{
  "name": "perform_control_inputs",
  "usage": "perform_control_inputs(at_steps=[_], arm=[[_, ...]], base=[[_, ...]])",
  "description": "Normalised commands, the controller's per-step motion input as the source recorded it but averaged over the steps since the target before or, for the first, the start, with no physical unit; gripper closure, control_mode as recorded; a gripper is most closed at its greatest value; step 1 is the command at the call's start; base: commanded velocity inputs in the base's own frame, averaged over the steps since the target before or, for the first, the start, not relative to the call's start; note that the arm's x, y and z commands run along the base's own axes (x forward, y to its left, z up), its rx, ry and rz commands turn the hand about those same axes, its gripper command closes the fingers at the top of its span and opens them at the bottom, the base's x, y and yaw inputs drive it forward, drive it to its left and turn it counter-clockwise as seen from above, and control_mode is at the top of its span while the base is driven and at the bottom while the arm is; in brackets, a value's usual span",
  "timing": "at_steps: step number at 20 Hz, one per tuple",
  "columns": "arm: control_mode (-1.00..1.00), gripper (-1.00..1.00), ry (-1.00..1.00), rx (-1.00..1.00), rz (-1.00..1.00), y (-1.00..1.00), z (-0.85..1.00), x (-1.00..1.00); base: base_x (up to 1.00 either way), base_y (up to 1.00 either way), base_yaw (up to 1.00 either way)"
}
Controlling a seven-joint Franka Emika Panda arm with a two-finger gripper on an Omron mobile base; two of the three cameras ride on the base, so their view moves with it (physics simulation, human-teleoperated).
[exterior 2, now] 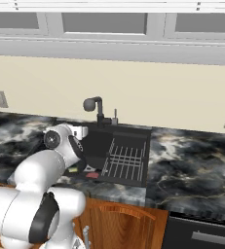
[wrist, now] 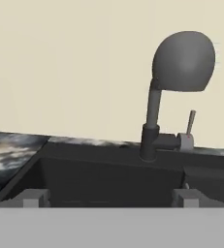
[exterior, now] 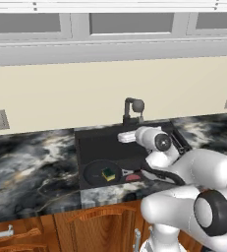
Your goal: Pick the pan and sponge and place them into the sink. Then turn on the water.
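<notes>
My sink holds the pan with the sponge in it; my gripper, fingers spread wide and empty, faces the faucet above the basin

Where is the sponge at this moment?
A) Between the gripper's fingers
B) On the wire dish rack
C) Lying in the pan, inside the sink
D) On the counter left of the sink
C: in the left base view the sponge lies in the pan, which sits on the bottom of the sink, while the open gripper faces the faucet.
</notes>
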Motion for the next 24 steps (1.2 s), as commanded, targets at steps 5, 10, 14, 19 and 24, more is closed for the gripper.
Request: perform_control_inputs(at_steps=[5, 10, 14, 19, 24], arm=[[-1.00, -1.00, 0.00, 0.10, 0.04, -0.54, 0.07, -0.02], [-1.00, -1.00, 0.00, 0.01, 0.06, -0.30, 0.02, -0.12], [-1.00, -1.00, -0.01, -0.03, 0.03, -0.02, 0.00, -0.09], [-1.00, -1.00, -0.07, -0.13, 0.00, 0.00, 0.00, -0.12], [-1.00, -1.00, -0.12, -0.12, 0.00, -0.10, 0.00, -0.09]], base=[[0.00, 0.00, 0.00], [0.00, 0.00, 0.00], [0.00, 0.00, 0.00], [0.00, 0.00, 0.00], [0.00, 0.00, 0.00]])
